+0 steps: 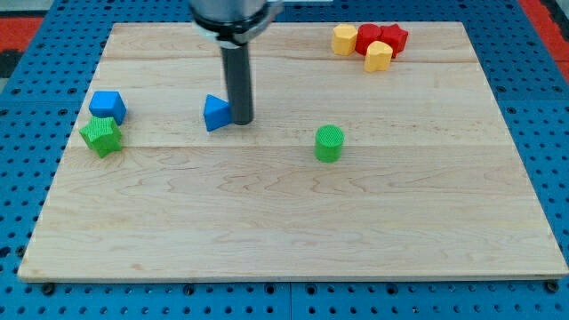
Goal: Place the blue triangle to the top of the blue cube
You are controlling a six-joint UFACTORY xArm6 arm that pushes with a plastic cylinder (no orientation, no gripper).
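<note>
Pincer absent; my tip [242, 121] touches blue triangle [216, 113] on its right. Risk: off-centre push rotates it, missing the spot above blue cube [108, 106]

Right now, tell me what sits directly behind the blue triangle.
Only bare board shows toward the view's top behind the blue triangle. My tip touches its right side, and the rod covers a strip of wood there.
</note>
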